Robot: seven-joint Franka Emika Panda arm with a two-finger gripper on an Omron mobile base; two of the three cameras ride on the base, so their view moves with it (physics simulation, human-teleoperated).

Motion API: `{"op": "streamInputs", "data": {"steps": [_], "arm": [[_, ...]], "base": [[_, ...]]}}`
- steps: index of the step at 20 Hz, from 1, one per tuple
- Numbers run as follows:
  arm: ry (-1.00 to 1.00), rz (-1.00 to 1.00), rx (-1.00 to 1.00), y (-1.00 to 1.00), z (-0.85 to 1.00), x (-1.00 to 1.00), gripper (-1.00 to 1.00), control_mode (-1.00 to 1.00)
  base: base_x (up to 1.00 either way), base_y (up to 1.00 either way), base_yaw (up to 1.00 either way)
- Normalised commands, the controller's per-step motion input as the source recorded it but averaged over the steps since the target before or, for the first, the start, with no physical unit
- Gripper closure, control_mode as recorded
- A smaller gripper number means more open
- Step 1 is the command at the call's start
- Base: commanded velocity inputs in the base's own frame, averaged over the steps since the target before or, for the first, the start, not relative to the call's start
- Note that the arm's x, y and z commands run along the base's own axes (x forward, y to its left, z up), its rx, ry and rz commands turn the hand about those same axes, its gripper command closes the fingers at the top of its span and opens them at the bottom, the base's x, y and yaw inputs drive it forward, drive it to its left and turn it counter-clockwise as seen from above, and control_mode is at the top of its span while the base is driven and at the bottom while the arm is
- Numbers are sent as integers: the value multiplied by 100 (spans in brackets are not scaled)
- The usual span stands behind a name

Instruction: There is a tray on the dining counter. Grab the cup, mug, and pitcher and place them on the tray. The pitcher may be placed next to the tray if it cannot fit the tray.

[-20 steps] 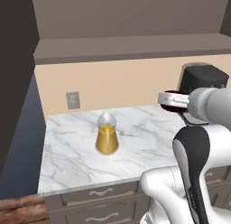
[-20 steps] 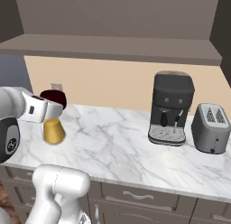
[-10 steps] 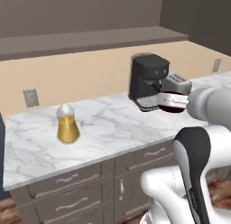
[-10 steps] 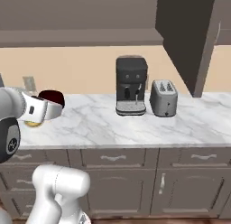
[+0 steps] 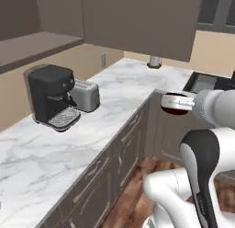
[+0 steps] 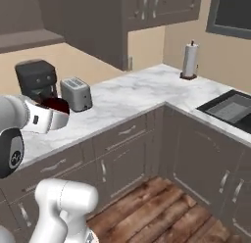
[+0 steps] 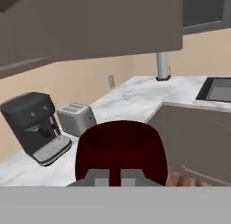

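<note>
While the base carries the arm along the kitchen, this is how the scene stands.

Mug: the dark maroon mug (image 5: pixel 175 108) is in the air at the end of the arm, in the right middle of the left base view and at the left edge of the right base view; in the hand view it fills the lower centre.

Fingers: the gripper (image 7: pixel 116 175) is closed down to almost nothing on the mug; the fingers pinch its handle, and the mug sits directly ahead of them, mouth up as far as I can tell.

Counter here: the marble worktop (image 6: pixel 142 92) with drawers runs from lower left to upper right and turns a corner; this is not the dining counter.

On it: a black coffee machine (image 5: pixel 51 96), a silver toaster (image 5: pixel 85 94) just beside it, a paper towel roll (image 6: pixel 190 60) far back, and a dark sink (image 6: pixel 229 109) to the right.

Key relation: the mug hangs over the wooden floor (image 6: pixel 162 207), apart from the worktop edge; where the tray lies from the fingers cannot be told from these views.

Step, as I judge: carrying the mug toward the tray.

Next move needs: the tray must first come into view, then the mug lowered upright inside its rim.
</note>
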Motion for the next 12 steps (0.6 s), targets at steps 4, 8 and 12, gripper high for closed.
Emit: {"op": "streamInputs", "data": {"steps": [4, 8, 12], "arm": [[0, 0, 0, 0, 0, 0, 100, 100], [0, 0, 0, 0, 0, 0, 100, 100], [0, 0, 0, 0, 0, 0, 100, 100]], "base": [[0, 0, -100], [0, 0, -100], [0, 0, -100]]}}
